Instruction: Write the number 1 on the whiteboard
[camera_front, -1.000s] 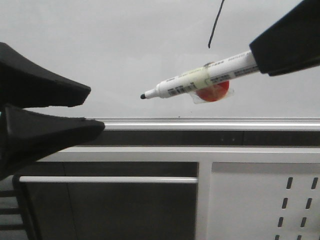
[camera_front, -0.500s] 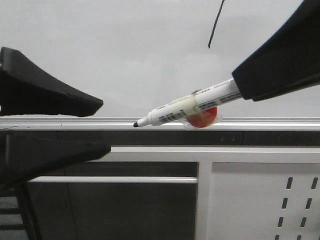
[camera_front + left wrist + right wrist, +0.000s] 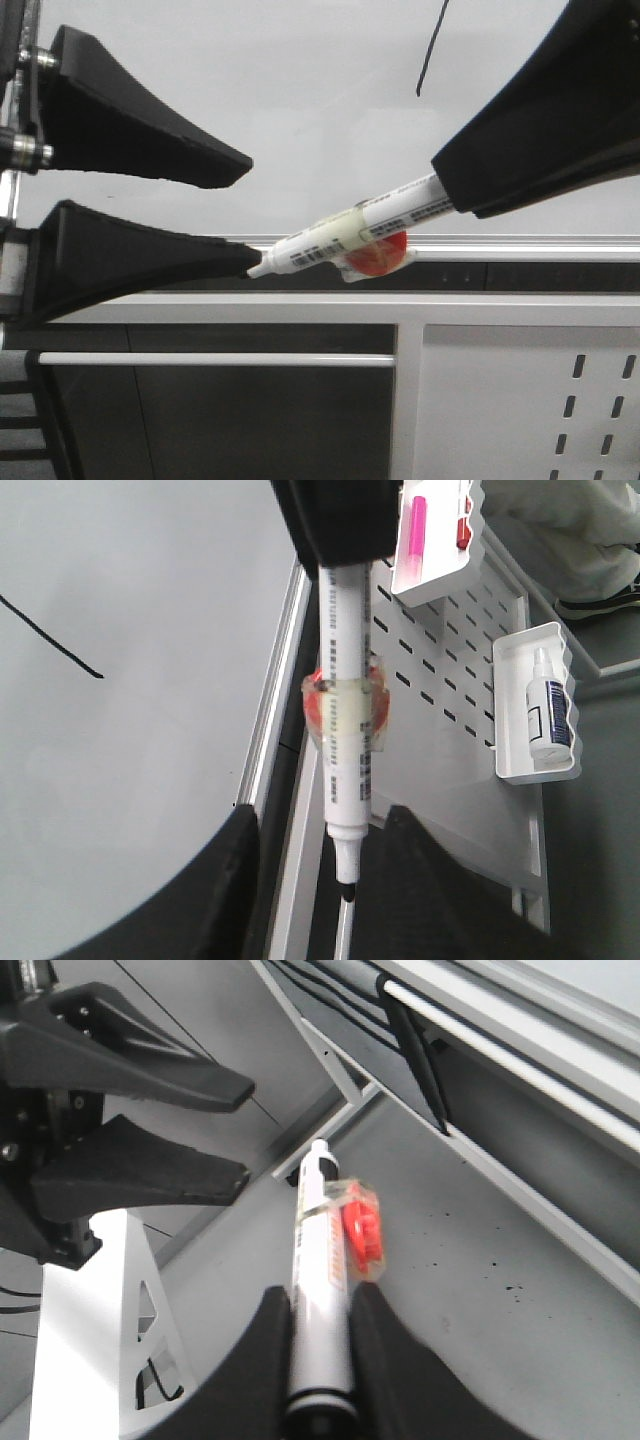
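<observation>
The right end effector (image 3: 455, 200) reached down from the 2 o'clock corner of the front view, clamped on the barrel of a white marker pen (image 3: 350, 232) that slanted toward 8 o'clock. Its tip sat beside the lower finger of the left end effector (image 3: 245, 215), whose fingers stood apart around nothing. The number 1 (image 3: 432, 48) stood at 12 o'clock on the whiteboard (image 3: 300, 90), well above the pen.

White marker pen (image 3: 345, 235) with red tag (image 3: 375, 257), black number 1 (image 3: 431, 50), glossy white whiteboard (image 3: 300, 100)
</observation>
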Controlling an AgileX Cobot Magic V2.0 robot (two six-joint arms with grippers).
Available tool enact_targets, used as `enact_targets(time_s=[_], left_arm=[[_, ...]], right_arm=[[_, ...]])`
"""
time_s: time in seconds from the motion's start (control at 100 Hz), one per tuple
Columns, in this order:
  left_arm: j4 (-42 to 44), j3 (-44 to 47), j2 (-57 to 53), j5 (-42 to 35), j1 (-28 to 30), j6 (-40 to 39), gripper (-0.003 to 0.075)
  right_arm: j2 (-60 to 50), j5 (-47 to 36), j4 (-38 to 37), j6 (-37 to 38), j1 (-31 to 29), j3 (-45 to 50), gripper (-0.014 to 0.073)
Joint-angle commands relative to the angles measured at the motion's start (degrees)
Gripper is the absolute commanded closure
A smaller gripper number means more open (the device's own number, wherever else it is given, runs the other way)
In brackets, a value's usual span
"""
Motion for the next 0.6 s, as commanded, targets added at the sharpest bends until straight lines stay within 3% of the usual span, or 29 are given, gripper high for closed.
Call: enact_targets(time_s=[0.0,0.59], left_arm=[[-2.01,-1.92,-0.45,-3.23,-0.22,-0.31,0.0454],[-2.73,-2.14,0.02,-3.02,-0.22,-0.31,0.0454]], right_arm=[[-0.53,0.58,3.48,-0.72,-0.07,-2.00,0.0663],[-0.53,1.28,5.84,-2.30,-0.07,-2.33,0.0663]])
